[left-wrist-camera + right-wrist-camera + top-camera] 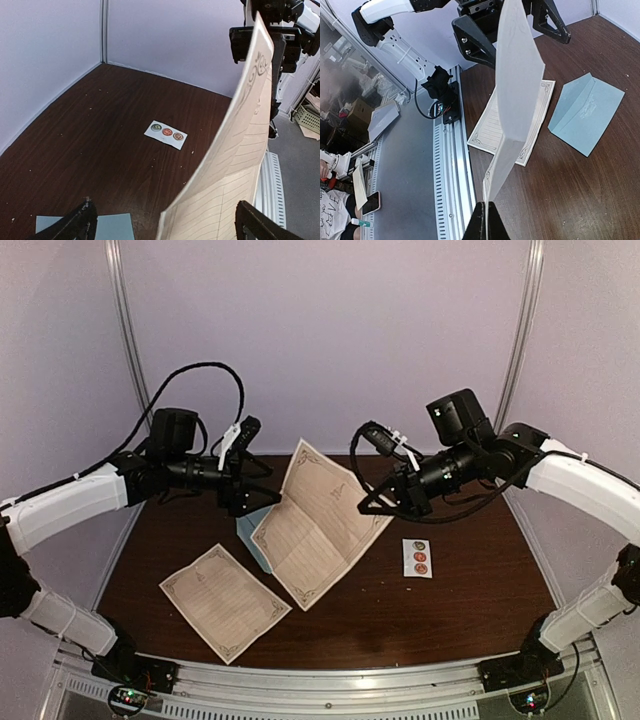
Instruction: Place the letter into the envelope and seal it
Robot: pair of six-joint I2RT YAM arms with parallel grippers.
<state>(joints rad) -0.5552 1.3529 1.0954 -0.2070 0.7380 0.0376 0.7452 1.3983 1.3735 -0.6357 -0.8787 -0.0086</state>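
Pinching letter (pixel 320 525) edge: right pincer (pixel 485 216) | left pincer (pixel 250 472) agape | envelope (pixel 585 120) flat

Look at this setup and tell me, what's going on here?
The right gripper is shut on the edge of the letter and holds it up, bent along a crease. The left gripper hangs open beside the letter, holding nothing. The envelope lies flat on the table, so the letter is not yet in it. A second sheet and a sticker strip lie untouched.
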